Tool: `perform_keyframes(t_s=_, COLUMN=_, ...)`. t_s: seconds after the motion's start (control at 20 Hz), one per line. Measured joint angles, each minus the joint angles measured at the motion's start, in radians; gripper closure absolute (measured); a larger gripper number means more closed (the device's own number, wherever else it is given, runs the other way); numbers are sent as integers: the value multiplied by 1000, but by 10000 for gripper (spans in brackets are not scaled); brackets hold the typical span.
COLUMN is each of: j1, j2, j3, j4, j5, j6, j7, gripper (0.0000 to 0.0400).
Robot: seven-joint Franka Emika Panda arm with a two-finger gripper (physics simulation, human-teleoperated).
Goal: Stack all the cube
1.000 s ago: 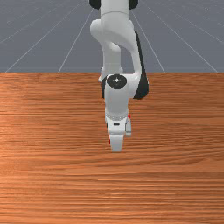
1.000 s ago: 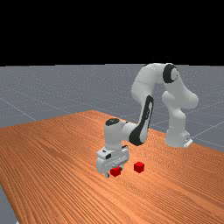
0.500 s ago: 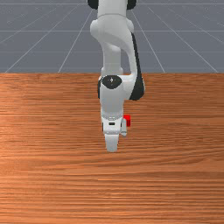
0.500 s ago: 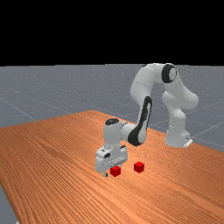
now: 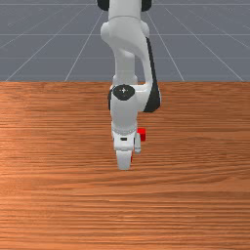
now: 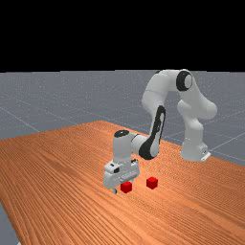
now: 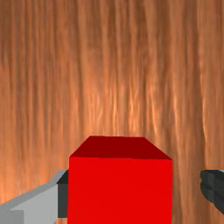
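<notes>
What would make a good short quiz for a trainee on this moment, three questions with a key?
1. True or false: the far view's left cube and the far view's right cube stand apart, neither on top of the other.

2. Multiple choice: at which cube is the end effector?
A) the far view's right one
B) the far view's left one
C) both at once

3. Fill in the blank: in the wrist view, the table can be seen between the cube and one finger, so the end effector is ____ rather than shut on the cube.

Key: 1. true; 2. B; 3. open
</notes>
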Motion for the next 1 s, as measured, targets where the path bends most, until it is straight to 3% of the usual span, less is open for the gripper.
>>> perform_keyframes(t_s=0.05, j1=-14, j2=-82, j3=15, j4=-163, j5=4, j6=304, j7=-4, gripper=154)
perform_keyframes(t_s=0.1, j1=-1, j2=-91, j3=-1, j4=-41, j5=1, j6=-32, j7=1, gripper=205)
perform_keyframes(t_s=0.25, j1=-7, j2=-95, j3=-1, j4=-44, j5=2, j6=-22, j7=-6, gripper=206)
perform_keyframes(t_s=0.3, j1=-4, j2=74, j3=-3, j4=264, j5=-2, j6=-366, j7=-1, gripper=208)
perform_keyframes(t_s=0.35, j1=-9, j2=-3, j3=0, j4=26, j5=0, j6=-7, j7=-11, gripper=211)
perform_keyframes(t_s=0.6, j1=-10, j2=-56, j3=0, j4=-24, j5=2, j6=34, j7=-9, gripper=211)
perform_keyframes(t_s=1.0, j1=-12, j2=-91, j3=17, j4=-13, j5=20, j6=-38, j7=-10, gripper=211)
